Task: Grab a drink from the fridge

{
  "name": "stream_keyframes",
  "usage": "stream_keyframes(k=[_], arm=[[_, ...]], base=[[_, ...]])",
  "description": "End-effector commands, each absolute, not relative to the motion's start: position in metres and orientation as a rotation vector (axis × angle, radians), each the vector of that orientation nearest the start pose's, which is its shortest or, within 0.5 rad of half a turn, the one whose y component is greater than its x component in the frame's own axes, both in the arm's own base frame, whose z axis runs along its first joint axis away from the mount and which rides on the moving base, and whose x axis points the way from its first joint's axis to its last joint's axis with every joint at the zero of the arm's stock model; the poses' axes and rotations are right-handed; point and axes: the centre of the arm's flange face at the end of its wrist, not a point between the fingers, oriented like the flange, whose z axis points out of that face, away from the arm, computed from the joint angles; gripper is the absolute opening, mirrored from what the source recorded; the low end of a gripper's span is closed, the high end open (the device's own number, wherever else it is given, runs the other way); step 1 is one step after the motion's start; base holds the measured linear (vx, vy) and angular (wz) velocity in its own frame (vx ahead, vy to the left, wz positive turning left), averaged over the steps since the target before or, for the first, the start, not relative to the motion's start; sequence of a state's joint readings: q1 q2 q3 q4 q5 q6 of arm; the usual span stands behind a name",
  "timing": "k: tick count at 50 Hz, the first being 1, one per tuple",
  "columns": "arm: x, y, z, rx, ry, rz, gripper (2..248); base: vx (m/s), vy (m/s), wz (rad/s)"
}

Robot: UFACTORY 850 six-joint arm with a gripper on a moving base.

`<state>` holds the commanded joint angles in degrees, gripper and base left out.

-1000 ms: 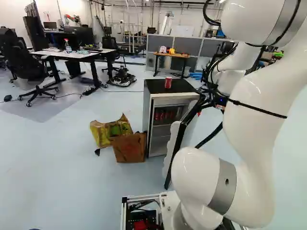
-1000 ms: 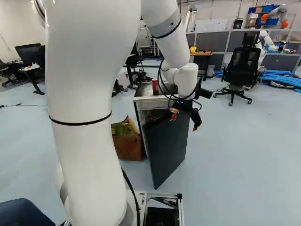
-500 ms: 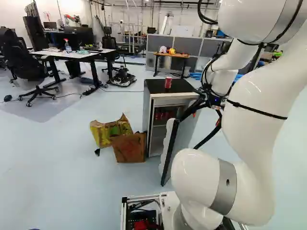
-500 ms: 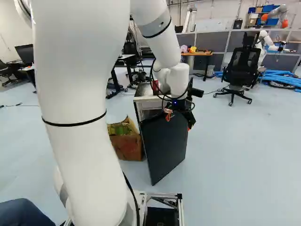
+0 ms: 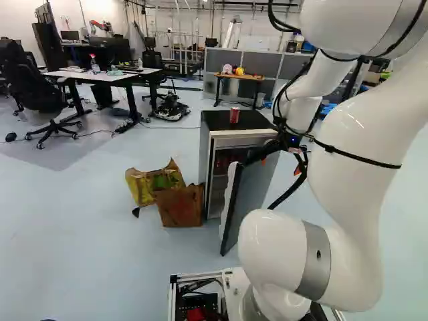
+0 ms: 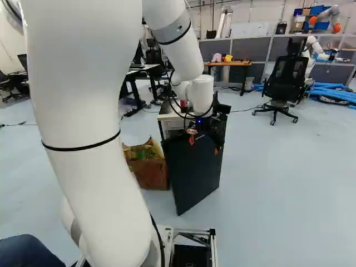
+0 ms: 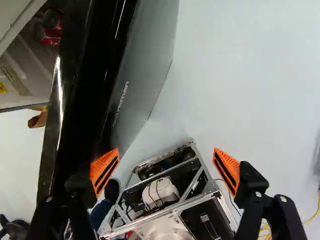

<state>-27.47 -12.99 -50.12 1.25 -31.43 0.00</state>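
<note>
My gripper [image 6: 204, 144] is at the upper part of the fridge door [image 6: 193, 172] in the right base view. In the wrist view the gripper [image 7: 166, 170] stands wide open with nothing between its orange pads; one finger overlaps the door's black edge, and whether it touches is unclear. The grey fridge [image 5: 206, 160] stands partly open. Red cans [image 7: 51, 35] lie inside, beyond the door edge from the gripper. Another red can [image 5: 234, 115] stands on the fridge's black top.
A brown paper bag [image 5: 180, 206] and a yellow bag [image 5: 148, 184] stand beside the fridge. The base frame [image 7: 172, 200] shows below the gripper. Farther off are an office chair [image 6: 286, 80], a desk [image 5: 100, 75] and another robot [image 6: 312, 50].
The arm and gripper have moved left in both base views. The door's free edge has swung left toward the fridge front, so it stands less wide. The base has not moved.
</note>
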Motion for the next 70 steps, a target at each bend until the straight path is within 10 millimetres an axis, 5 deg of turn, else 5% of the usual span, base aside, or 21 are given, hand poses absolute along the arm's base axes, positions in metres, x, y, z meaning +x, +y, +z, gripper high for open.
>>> stream_keyframes(k=[70], arm=[[0.458, -0.126, 0.406, -3.175, 0.318, -0.28, 247]], base=[[0.0, 0.0, 0.0]])
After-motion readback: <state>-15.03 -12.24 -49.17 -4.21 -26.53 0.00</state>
